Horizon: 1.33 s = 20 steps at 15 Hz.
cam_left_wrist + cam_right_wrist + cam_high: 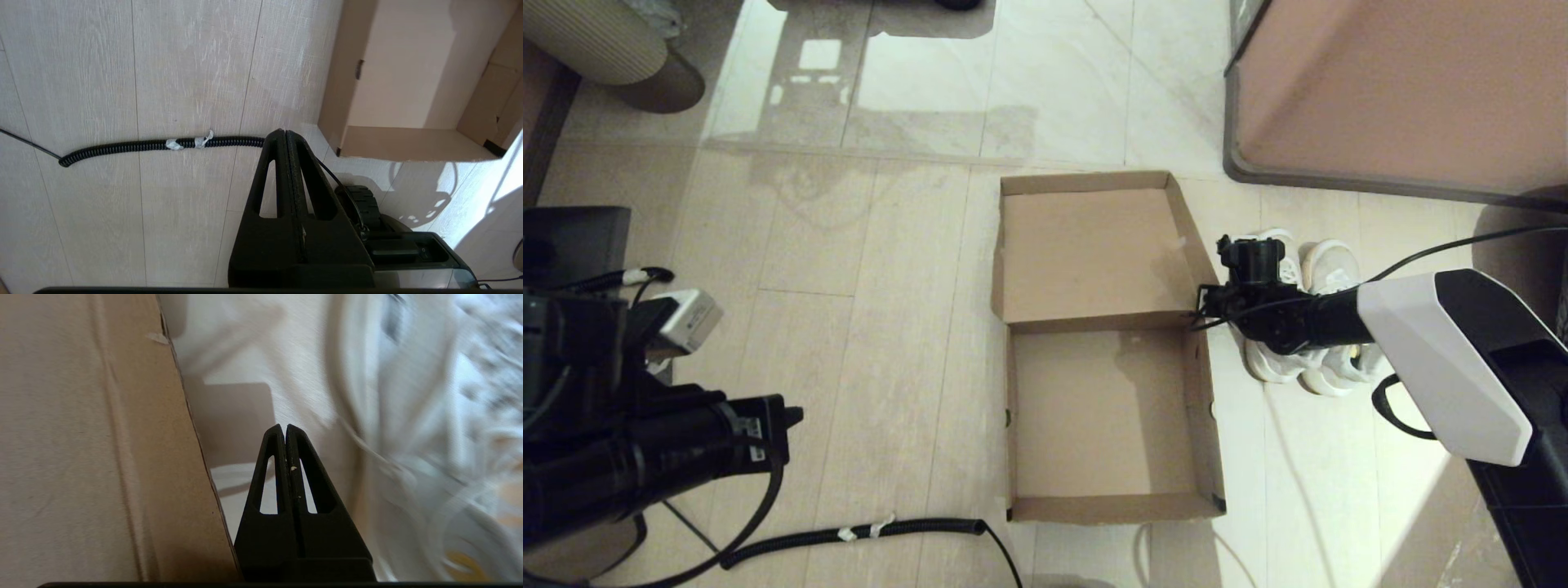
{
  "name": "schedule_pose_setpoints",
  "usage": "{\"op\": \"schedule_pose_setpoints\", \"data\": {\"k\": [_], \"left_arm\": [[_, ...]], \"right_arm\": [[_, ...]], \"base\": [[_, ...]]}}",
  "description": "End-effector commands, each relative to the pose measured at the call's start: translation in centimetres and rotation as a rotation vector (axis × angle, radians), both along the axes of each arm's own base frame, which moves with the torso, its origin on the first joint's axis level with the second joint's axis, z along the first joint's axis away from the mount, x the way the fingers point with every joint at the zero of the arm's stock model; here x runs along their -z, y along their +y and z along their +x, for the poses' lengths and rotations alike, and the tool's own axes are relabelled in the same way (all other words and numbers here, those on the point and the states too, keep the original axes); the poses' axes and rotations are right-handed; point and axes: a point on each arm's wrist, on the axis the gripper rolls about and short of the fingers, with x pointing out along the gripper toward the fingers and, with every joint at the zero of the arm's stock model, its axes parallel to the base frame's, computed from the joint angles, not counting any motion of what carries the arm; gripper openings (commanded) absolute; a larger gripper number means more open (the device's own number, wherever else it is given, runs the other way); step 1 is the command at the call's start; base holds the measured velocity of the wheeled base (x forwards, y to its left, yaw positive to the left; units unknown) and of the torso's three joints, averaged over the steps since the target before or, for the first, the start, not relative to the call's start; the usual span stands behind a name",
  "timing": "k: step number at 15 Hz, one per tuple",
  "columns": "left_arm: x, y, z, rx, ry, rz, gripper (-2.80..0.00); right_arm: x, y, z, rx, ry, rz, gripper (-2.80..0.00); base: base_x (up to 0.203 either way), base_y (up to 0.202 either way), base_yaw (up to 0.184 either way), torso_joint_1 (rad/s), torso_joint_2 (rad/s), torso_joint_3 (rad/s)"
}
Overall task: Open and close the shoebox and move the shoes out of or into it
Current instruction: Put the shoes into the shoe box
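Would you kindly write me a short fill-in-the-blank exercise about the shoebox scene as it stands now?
1. The shoebox lies on the floor with its lid ____.
2. The white sneakers stand ____ the shoebox, on the robot's right.
3. The right gripper hangs between shoebox and sneakers with its fingers ____.
4. The shut left gripper holds ____.

Missing words: open; outside; shut; nothing

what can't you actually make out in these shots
- Shoes: in the head view the right arm and right gripper cover their middles; in the right wrist view they are smeared by blur.
- Shoebox: cut off by the left wrist view's edge.
- Left gripper: its fingers, all but the tips, are hidden in the head view by its own arm.
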Motion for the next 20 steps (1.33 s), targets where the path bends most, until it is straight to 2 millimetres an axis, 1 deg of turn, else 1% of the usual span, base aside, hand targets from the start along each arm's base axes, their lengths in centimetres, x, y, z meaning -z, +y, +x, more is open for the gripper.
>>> {"op": "schedule_pose_setpoints", "data": {"k": [1,2,3,6,11,12,16,18,19,20], "left_arm": [[0.0,0.1,-0.3,-0.002,-0.002,-0.001,-2.80],[0.0,0.1,-0.3,-0.002,-0.005,-0.002,-2.80],[-0.1,0.1,-0.4,-0.004,-0.008,-0.002,-2.80],[-0.1,0.1,-0.3,-0.003,-0.010,-0.002,-2.80],[-0.1,0.1,-0.3,-0.001,-0.007,-0.003,-2.80],[-0.1,0.1,-0.3,-0.001,-0.007,-0.005,-2.80],[-0.3,0.1,-0.4,-0.001,-0.016,-0.008,-2.80],[-0.4,0.2,-0.8,-0.002,-0.025,-0.009,-2.80],[-0.4,0.3,-1.0,-0.002,-0.030,-0.010,-2.80],[-0.5,0.4,-1.3,-0.001,-0.036,-0.011,-2.80]], "right_arm": [[-0.7,-0.8,-1.1,0.012,0.008,0.006,-2.80],[-0.2,-0.9,-1.5,0.015,0.021,0.013,-2.80],[-0.3,-0.9,-1.8,0.018,0.010,0.028,-2.80],[-1.7,-0.9,-2.9,0.016,-0.015,0.052,-2.80],[-3.7,-0.8,-5.2,-0.017,0.010,0.057,-2.80],[-3.8,-0.9,-5.8,-0.021,0.025,0.056,-2.80],[-3.5,-0.6,-9.1,-0.042,0.096,0.072,-2.80],[-2.1,-0.2,-11.1,-0.060,0.164,0.097,-2.80],[-1.3,-0.1,-11.7,-0.061,0.189,0.099,-2.80],[-0.9,-0.1,-11.9,-0.064,0.169,0.105,-2.80]], "base": [[0.000,0.000,0.000,0.000,0.00,0.000],[0.000,0.000,0.000,0.000,0.00,0.000],[0.000,0.000,0.000,0.000,0.00,0.000],[0.000,0.000,0.000,0.000,0.00,0.000],[0.000,0.000,0.000,0.000,0.00,0.000],[0.000,0.000,0.000,0.000,0.00,0.000],[0.000,0.000,0.000,0.000,0.00,0.000],[0.000,0.000,0.000,0.000,0.00,0.000],[0.000,0.000,0.000,0.000,0.00,0.000],[0.000,0.000,0.000,0.000,0.00,0.000]]}}
